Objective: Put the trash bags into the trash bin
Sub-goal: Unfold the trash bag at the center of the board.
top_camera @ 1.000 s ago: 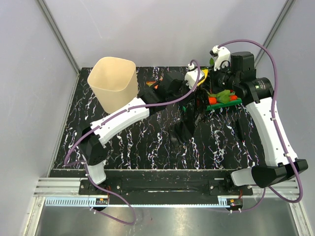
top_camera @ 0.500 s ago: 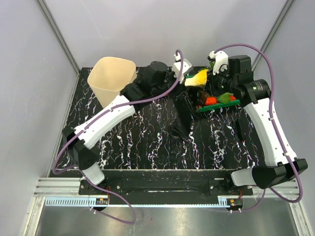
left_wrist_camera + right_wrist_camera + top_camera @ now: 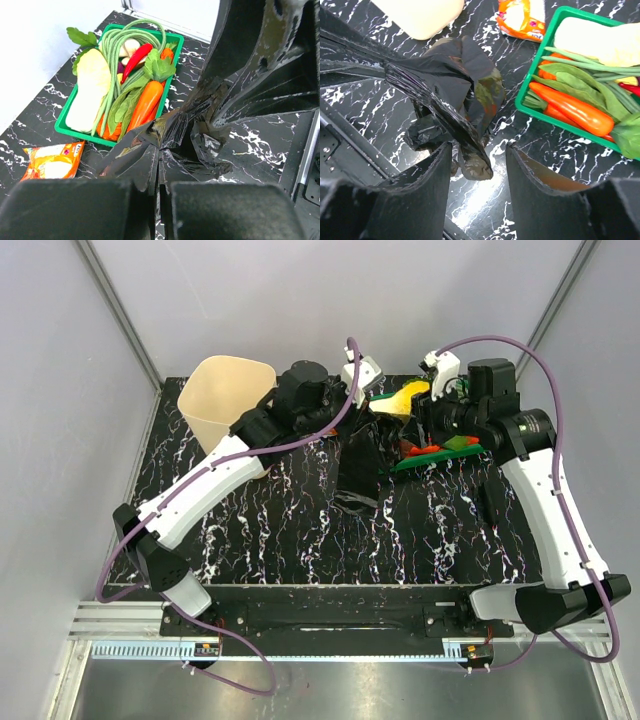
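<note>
The trash bag is hanging over mid-table from the left gripper, which is pinching it tight. The right gripper is spreading, letting go. Farther back-left, the trash bin is waiting, 1 likely swing away.

Table, holding:
- Trash bin: far left corner.
- Vegetable tray: far right, vegetables in it.
- Snack wrapper: on the table between bin and tray, just beside the tray.
- Trash bag: mid-table, between bin and tray, in front of the wrapper.
</note>
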Controlling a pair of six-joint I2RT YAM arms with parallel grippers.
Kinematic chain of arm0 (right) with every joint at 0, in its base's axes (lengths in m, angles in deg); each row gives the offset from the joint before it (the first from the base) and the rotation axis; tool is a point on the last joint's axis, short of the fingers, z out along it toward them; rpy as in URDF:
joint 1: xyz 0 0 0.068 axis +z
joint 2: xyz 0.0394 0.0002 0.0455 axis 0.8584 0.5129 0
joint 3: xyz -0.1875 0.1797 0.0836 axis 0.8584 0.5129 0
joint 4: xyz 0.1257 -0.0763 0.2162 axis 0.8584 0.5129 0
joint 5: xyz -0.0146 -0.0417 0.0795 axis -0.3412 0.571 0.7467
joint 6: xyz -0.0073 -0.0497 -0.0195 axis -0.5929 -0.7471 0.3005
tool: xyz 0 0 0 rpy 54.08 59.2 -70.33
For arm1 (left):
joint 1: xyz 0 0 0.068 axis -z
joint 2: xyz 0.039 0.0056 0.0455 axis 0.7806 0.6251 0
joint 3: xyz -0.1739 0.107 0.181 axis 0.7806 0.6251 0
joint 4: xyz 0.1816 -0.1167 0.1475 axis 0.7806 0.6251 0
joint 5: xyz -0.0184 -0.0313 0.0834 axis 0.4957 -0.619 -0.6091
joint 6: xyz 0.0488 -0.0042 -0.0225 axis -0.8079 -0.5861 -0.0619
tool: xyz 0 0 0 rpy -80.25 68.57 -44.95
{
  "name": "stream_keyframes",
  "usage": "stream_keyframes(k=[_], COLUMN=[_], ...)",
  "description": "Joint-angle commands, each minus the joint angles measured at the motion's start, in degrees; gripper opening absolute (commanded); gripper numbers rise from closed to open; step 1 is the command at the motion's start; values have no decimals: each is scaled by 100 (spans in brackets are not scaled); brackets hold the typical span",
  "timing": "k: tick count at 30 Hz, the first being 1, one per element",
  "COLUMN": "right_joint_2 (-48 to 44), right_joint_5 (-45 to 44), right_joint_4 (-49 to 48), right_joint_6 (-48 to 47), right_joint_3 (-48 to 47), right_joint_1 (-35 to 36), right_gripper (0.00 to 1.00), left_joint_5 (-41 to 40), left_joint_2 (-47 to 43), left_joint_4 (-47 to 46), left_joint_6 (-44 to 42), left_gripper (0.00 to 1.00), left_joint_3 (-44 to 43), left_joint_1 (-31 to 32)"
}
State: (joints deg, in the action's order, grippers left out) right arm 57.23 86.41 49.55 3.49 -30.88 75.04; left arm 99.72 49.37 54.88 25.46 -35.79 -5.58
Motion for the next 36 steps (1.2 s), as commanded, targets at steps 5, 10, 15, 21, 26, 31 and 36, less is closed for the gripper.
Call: stream_keyframes(k=[5,10,15,21,26,31,36], right_joint_2=[131,149,105,26,-62,-36,17], right_joint_5=[635,653,591,161,-164,-436,-455], right_joint_4=[-184,-184,70,300,133,-113,-281], right_joint_6=[60,-1,-116,-37,341,710,886], right_joint_3=[201,79,-158,-335,-352,-414,-457], right_joint_1=[1,1,1,1,1,1,9], right_gripper=[47,3,0,0,0,0,0], left_joint_5=[505,444,426,496,672,962,884], left_joint_2=[-115,-193,-255,-220,-396,-484,-353], left_joint_4=[-140,-113,-131,-87,-254,-500,-685], left_joint_6=[-20,-212,-327,-284,260,1095,1448], left_gripper=[0,0,0,54,91,99,99], left_joint_3=[-9,123,220,194,562,870,941], left_joint_1=[-12,-30,-152,-319,-337,-328,-250])
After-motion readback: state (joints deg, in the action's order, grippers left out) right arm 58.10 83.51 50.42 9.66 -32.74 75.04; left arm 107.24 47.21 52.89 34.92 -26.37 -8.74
